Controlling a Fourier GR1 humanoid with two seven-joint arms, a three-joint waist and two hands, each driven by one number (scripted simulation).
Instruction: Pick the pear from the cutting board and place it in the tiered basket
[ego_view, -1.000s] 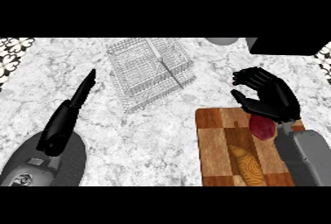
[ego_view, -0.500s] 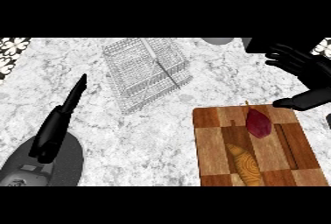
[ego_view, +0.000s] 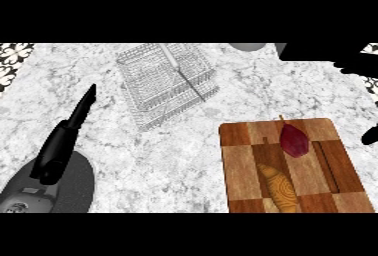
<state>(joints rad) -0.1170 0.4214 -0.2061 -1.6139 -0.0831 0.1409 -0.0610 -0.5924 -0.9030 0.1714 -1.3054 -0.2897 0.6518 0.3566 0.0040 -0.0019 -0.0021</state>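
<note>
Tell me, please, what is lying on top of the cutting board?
The dark red pear lies on the cutting board, stem pointing away; a yellow-brown object lies nearer. No hand covers either.

I can read nothing here — no words, labels, brands or numbers on anything before me. The only marking close to a sign is the black-and-white flower pattern on the tiles (ego_view: 13, 62) at the far left edge beyond my bench (ego_view: 88, 65) — and that is ornament, not lettering. The cutting board (ego_view: 244, 170) carries wood grain only.
</note>
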